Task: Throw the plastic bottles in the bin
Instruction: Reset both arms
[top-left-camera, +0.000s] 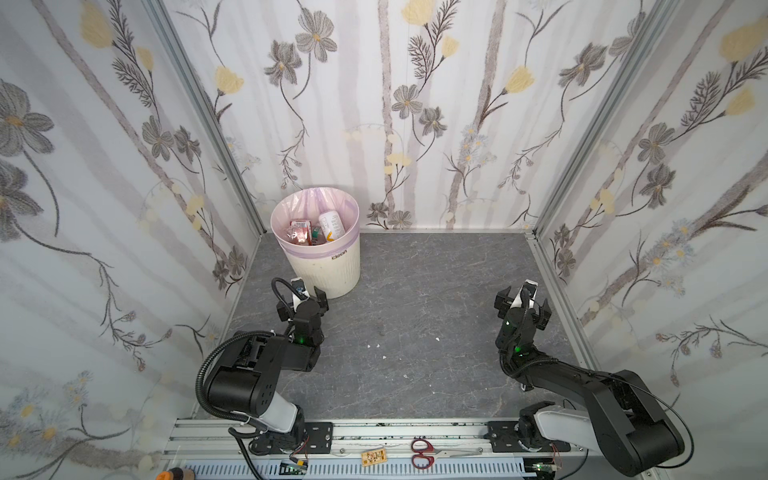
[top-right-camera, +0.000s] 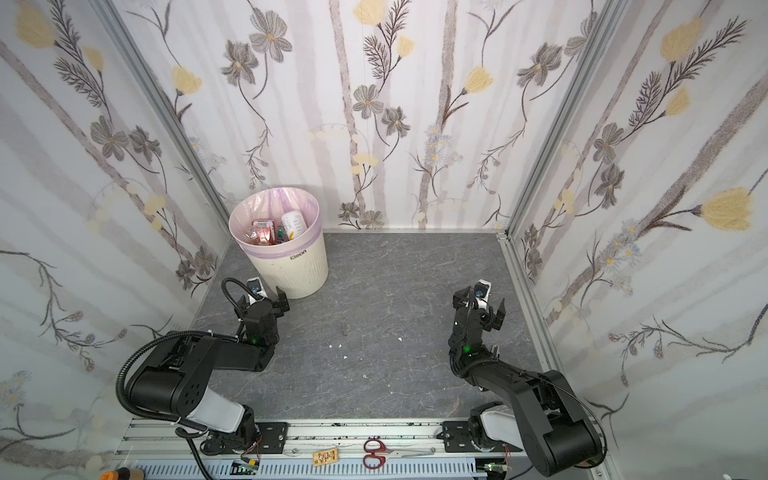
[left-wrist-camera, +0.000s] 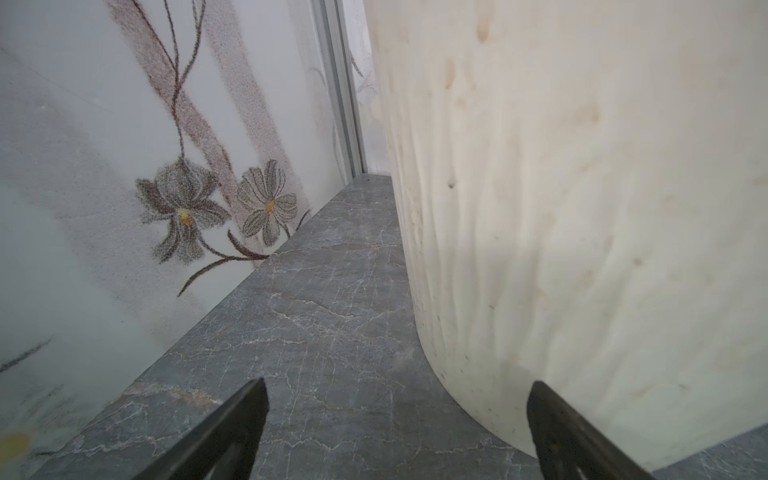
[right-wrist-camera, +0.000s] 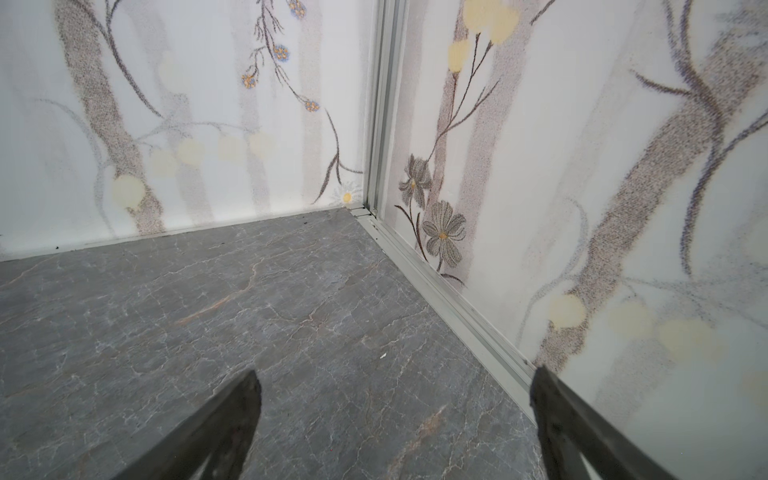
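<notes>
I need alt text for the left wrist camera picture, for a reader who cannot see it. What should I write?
The stained cream-white ribbed wall of the bin stands close in front of the camera, on a grey marbled table. The left tool is open and empty, its dark fingertips wide apart. Floral wallpaper lines the side wall.

I see dark grey marble-veined tabletop (top-left-camera: 436, 286), pale cracks all over, in both top views. Round cream-white ribbed plastic bin (top-left-camera: 328, 272) stands upright on far left part. Left wrist view shows its wall (left-wrist-camera: 582, 208) near flowered side panel (left-wrist-camera: 104, 166), a strip of bare top between. Tiny white scraps (top-left-camera: 378, 345) lie loose mid-table, well apart from bin. I spot a lone white fleck (right-wrist-camera: 382, 355) in right wrist view.
</notes>
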